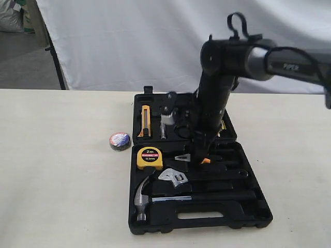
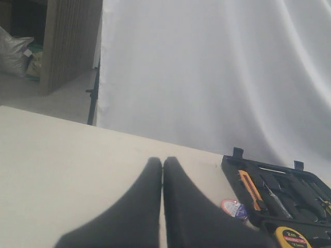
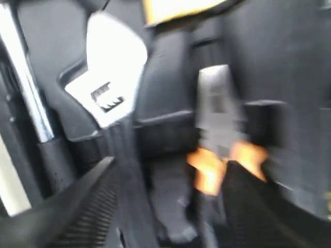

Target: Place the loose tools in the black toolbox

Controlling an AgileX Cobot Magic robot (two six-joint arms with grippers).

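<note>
We see a black toolbox [image 1: 251, 219] and a yellow tape measure [image 1: 149, 157]. The tape roll [image 1: 119, 140] is black, its label bluish-white.

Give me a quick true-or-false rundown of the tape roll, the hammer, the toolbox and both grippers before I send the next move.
1. The tape roll lies on the table, outside the toolbox. True.
2. The hammer lies on the table beside the box. False: it sits inside the toolbox's near half.
3. The left gripper is shut, with nothing between its fingers. True.
4. The toolbox is closed. False: both halves lie open and flat.
5. The right gripper hangs over the tape roll. False: it is open over the toolbox, right by the orange-handled pliers.
</note>
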